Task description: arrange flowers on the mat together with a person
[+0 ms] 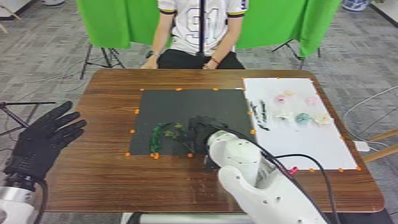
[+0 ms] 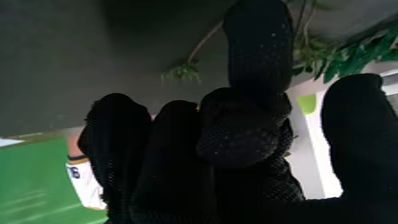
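Leafy green stems (image 1: 156, 137) on flat black mat (image 1: 191, 102); pastel flowers (image 1: 303, 119), far right, yet to place. Black-gloved right hand (image 1: 206, 126): can't tell if holding.

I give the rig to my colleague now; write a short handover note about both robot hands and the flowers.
Left robot hand: open, beside the table.
Right robot hand: over the dark mat; grip unclear.
Done: a leafy green stem and small green sprigs are at the mat.
Left, probably: the pink, white, teal and cream flowers and dark green stems on the white sheet.
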You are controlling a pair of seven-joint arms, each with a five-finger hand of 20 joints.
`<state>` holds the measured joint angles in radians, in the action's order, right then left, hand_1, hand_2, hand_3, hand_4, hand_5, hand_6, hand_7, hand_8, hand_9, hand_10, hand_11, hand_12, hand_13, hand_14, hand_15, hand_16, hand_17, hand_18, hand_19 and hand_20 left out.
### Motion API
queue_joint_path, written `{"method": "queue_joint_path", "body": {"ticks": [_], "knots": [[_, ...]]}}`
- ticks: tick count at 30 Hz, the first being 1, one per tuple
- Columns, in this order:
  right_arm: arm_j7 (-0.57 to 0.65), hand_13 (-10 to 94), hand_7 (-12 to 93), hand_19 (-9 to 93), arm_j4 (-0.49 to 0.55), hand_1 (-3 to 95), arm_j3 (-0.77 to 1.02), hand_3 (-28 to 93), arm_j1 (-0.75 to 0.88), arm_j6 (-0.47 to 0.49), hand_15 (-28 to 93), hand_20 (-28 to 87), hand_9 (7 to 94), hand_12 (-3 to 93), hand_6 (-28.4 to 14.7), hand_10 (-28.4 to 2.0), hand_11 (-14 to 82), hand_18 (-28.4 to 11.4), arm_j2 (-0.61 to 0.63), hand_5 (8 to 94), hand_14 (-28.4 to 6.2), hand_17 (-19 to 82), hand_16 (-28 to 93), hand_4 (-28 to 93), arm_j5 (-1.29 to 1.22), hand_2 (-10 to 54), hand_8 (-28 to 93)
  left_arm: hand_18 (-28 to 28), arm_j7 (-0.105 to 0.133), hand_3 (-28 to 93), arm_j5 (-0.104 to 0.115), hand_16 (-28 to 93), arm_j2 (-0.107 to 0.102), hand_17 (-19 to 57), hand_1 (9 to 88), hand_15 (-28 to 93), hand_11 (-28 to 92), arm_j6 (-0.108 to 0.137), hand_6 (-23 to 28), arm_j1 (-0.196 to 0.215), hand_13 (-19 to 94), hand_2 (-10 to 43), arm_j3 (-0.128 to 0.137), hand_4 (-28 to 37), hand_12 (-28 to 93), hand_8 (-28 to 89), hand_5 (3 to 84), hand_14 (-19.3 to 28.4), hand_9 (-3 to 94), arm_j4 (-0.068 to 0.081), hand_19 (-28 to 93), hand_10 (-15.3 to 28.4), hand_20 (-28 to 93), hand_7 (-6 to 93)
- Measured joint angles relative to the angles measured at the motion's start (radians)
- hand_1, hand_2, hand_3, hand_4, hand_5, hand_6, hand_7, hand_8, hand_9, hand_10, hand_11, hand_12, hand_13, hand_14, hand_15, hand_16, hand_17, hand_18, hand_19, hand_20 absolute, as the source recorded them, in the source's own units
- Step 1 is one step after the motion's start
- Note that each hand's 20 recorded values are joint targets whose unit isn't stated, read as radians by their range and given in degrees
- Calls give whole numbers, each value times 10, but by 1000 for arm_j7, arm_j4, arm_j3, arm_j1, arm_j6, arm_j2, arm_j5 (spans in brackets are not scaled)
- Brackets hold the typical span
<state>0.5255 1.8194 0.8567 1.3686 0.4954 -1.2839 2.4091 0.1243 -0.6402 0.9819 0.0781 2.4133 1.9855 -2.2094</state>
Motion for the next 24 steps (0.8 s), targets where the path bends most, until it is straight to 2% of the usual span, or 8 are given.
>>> {"method": "queue_joint_path", "body": {"ticks": [7,19,24], "knots": [[-14,912,427,932,-4,127,-3,683,3,17,767,706,937,345,4,-73,601,-207,-4,897,-69,645,333,-223,-24,125,-93,231,0,709,-1,27,1,-71,263,328,196,0,43,-1,246,1,-2,-240,198,-79,333,156,297,0,481,129,159,154],[-19,909,420,932,-12,123,10,685,8,17,765,705,937,347,3,-72,595,-209,-37,894,-69,639,333,-219,-28,128,-88,231,1,711,-1,27,0,-71,261,330,196,0,42,-8,245,0,-7,-240,198,-79,332,156,297,2,481,129,159,154],[-22,908,428,932,52,126,78,693,38,17,767,707,937,348,3,-72,604,-211,-22,894,-71,639,332,-216,-34,124,-85,231,2,710,-1,27,1,-71,261,329,197,0,43,-4,245,1,-3,-241,198,-79,333,157,297,1,481,128,159,154]]}}
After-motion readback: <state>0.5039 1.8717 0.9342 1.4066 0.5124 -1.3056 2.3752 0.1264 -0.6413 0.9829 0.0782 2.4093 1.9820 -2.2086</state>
